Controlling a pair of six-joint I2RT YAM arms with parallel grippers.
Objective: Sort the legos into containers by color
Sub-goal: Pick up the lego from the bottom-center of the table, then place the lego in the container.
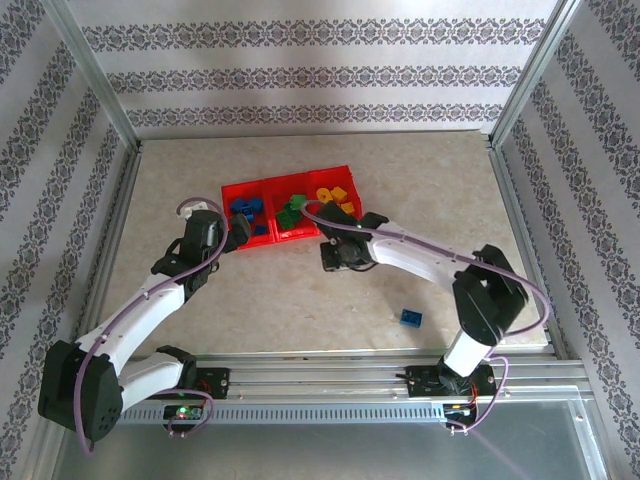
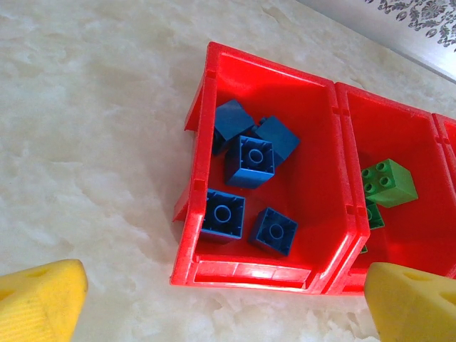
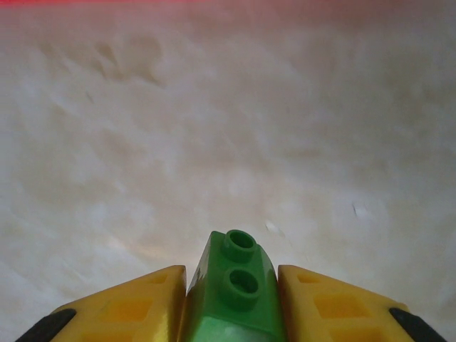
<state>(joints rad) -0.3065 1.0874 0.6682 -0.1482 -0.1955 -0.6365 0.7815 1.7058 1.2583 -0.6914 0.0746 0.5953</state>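
The top external camera is looking down from above and behind the arm bases, taking in the whole table from afar. The left wrist camera is hanging close over the red tray (the overhead view is sharing this tray, far smaller), tilting downward. The right wrist camera is sitting low, facing down at the table past a green lego.

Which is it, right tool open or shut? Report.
Shut: the right tool clamps a green lego between its yellow fingers.
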